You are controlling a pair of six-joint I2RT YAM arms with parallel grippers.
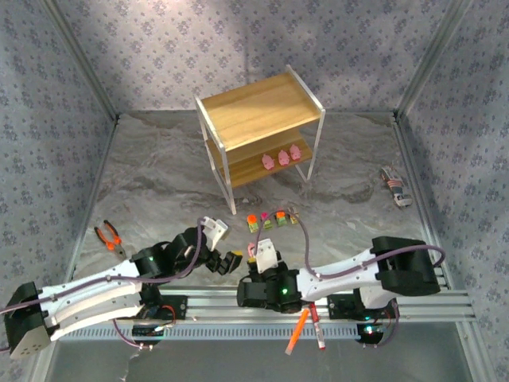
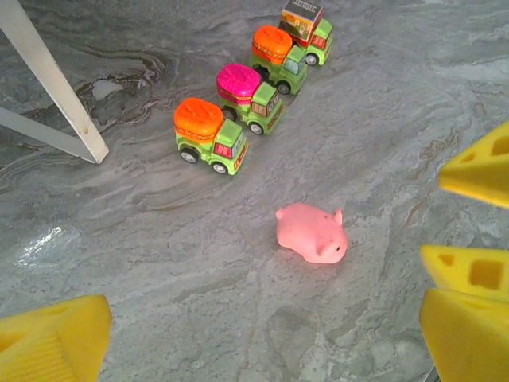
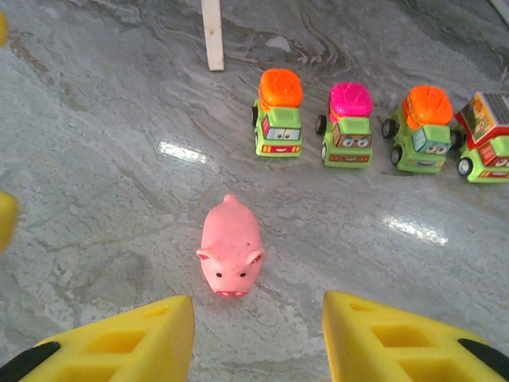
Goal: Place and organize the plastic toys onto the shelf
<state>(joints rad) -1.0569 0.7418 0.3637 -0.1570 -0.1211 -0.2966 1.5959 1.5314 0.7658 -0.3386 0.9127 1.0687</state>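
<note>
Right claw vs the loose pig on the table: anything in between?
Nothing visible. The right claw stands open, with only bare table between it and the pink pig, which faces it. The four trucks line up beyond the pig, on the side of the shelf leg, out of the approach path.

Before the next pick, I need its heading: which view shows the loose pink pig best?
Right wrist: the pink pig lies centred, snout toward the camera. Left wrist shows the pig smaller, from the side. Top external: too small to tell.
</note>
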